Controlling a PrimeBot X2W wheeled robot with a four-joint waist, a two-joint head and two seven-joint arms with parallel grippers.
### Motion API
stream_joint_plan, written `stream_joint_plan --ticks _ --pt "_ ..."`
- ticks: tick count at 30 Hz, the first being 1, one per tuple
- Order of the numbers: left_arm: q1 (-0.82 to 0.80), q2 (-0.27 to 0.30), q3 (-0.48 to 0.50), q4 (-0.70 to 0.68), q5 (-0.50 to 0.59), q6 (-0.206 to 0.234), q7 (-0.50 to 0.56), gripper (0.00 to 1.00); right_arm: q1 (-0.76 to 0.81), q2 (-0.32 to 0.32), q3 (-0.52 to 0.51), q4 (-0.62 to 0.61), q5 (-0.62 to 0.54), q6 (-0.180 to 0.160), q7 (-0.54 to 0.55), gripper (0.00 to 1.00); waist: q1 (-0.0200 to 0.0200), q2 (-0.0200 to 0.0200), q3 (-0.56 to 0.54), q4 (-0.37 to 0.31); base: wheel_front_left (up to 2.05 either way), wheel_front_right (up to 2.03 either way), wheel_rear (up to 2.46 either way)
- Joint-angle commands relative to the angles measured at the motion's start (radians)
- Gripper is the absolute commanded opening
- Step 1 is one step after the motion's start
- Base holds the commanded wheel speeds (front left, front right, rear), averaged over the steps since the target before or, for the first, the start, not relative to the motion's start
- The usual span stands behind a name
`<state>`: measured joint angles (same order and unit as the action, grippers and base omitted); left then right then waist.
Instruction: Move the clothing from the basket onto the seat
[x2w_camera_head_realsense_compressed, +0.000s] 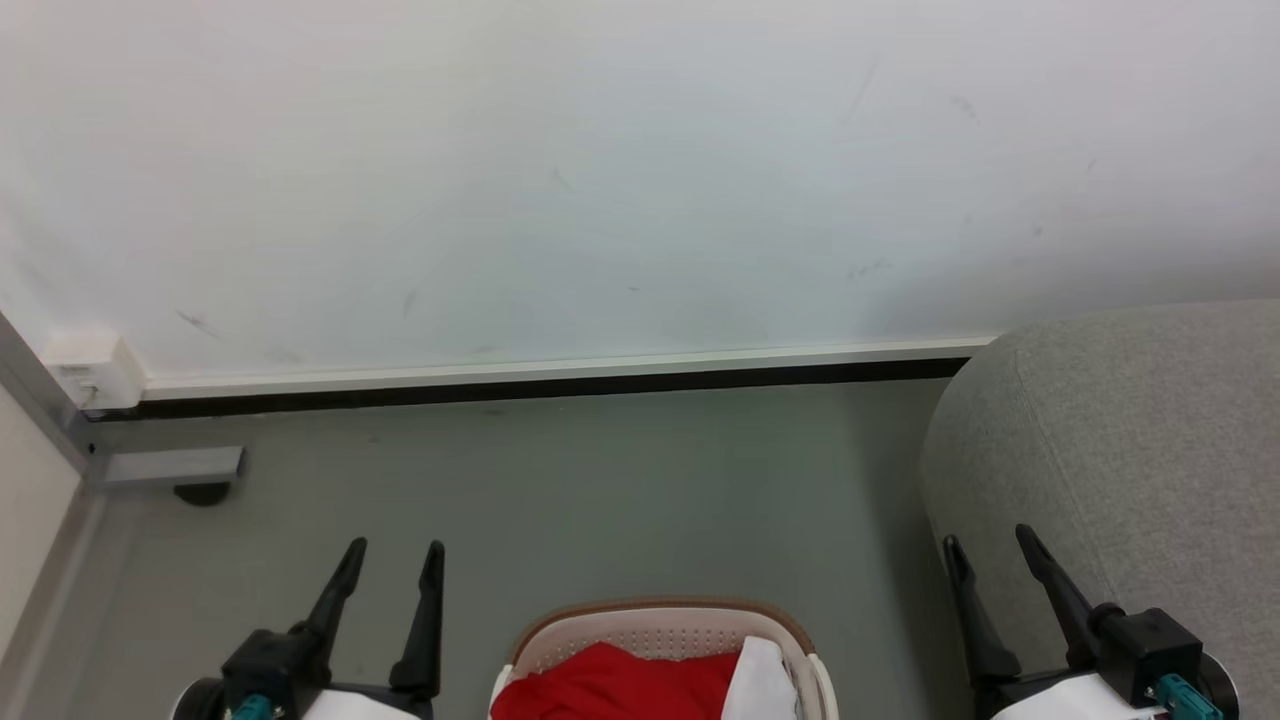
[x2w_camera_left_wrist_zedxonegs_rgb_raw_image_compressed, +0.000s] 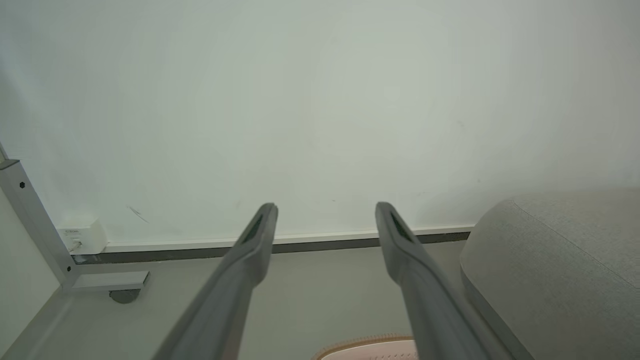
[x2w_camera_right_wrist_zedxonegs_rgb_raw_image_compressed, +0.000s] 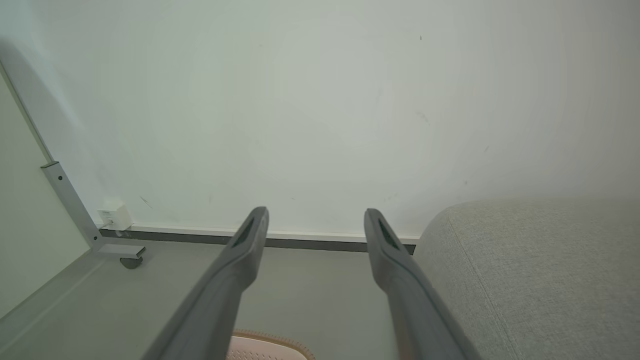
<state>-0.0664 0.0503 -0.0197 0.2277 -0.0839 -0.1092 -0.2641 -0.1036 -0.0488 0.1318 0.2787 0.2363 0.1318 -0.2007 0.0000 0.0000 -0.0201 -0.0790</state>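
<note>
The white perforated basket (x2w_camera_head_realsense_compressed: 655, 625) with a tan-brown rim sits on the floor at the bottom centre of the head view. Red clothing (x2w_camera_head_realsense_compressed: 615, 685) lies bunched inside it, with a white piece (x2w_camera_head_realsense_compressed: 760, 680) at its right. The light grey seat (x2w_camera_head_realsense_compressed: 1130, 450) rises at the right. My left gripper (x2w_camera_head_realsense_compressed: 393, 552) stands open at the basket's left, nothing between its fingers. My right gripper (x2w_camera_head_realsense_compressed: 990, 538) stands open in front of the seat's side, also holding nothing. The basket's rim (x2w_camera_left_wrist_zedxonegs_rgb_raw_image_compressed: 370, 344) peeks in at the bottom of the left wrist view, and the basket rim (x2w_camera_right_wrist_zedxonegs_rgb_raw_image_compressed: 265, 340) in the right wrist view.
A white wall (x2w_camera_head_realsense_compressed: 620, 170) with a white and dark skirting (x2w_camera_head_realsense_compressed: 560, 380) runs across ahead. A grey metal frame foot with a caster (x2w_camera_head_realsense_compressed: 190, 475) and a white wall box (x2w_camera_head_realsense_compressed: 90, 372) sit at the left. Grey floor (x2w_camera_head_realsense_compressed: 620, 490) lies between the basket and the wall.
</note>
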Motion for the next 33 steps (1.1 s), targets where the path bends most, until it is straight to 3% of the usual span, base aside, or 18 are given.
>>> stream_joint_plan --ticks 1,19,28,33 --pt "-0.011 0.004 0.002 0.006 -0.009 -0.002 -0.001 1.00 -0.017 -0.001 -0.001 -0.005 0.001 -0.002 -0.004 1.00 0.0000 0.0000 0.009 -0.010 0.00 0.00 0.00" --pt "-0.132 0.036 -0.042 0.085 -0.013 -0.017 -0.001 1.00 -0.091 -0.001 -0.025 -0.057 0.072 -0.002 -0.053 1.00 0.0000 0.0000 0.226 -0.109 0.00 0.00 0.00" --pt "-0.257 0.103 -0.146 0.229 -0.006 -0.022 0.018 1.00 -0.136 -0.001 -0.044 -0.080 0.065 -0.002 -0.064 1.00 0.0000 0.0000 0.354 -0.145 0.00 0.00 0.00" --pt "-0.334 0.157 -0.272 0.324 -0.037 -0.021 0.064 1.00 -0.166 -0.001 -0.042 -0.112 0.080 -0.002 -0.064 1.00 0.0000 0.0000 0.426 -0.166 0.00 0.00 0.00"
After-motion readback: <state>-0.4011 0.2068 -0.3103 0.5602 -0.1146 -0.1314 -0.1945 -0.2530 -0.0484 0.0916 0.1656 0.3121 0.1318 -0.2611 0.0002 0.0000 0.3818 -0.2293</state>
